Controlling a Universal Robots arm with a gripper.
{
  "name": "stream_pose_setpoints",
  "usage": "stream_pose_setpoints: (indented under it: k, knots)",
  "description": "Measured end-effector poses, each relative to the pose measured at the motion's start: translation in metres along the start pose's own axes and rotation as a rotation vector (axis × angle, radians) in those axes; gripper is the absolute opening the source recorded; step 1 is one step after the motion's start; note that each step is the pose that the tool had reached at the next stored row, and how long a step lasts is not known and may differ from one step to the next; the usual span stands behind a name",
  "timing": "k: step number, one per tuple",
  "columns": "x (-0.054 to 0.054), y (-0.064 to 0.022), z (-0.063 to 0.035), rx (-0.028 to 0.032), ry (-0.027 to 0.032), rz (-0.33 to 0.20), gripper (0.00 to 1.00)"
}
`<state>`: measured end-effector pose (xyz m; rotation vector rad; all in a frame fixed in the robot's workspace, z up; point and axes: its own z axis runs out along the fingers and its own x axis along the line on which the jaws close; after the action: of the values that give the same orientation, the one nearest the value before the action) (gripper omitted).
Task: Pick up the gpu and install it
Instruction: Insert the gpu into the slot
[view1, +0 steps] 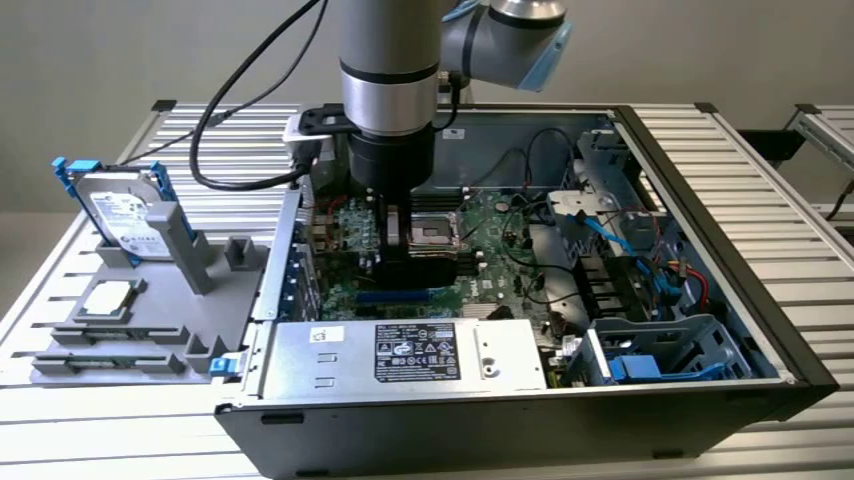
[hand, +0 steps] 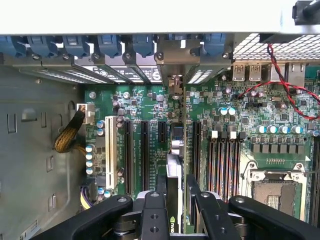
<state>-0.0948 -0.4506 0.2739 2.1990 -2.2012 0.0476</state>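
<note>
Operator: What's my gripper doing?

Spotter: Your gripper (hand: 175, 195) is clamped on the gpu (hand: 175, 160) — a finger (hand: 151, 212) on each face, the card on edge between them.

Operator: And where's the card?

Spotter: Down inside the case (view1: 727, 290), over the board (hand: 140, 100), running from your fingers toward the rear slot covers (hand: 125, 72). Black slots (hand: 129, 155) lie just beside it on one flank, with memory slots (hand: 222, 160) and the CPU socket (hand: 272, 192) on the other. Whether it's seated I cannot tell. Out on the bench (view1: 747, 150), at the exterior view's left, the hard drive (view1: 123, 212) stands upright in a grey holder (view1: 174, 330) — well apart from you.
</note>
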Motion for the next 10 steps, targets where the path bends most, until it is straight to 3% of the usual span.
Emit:
stream_pose_setpoints:
  k: [10]
  knots:
    - [0.0001,0.0000,0.0003,-0.0003,-0.0002,0.008,0.27]
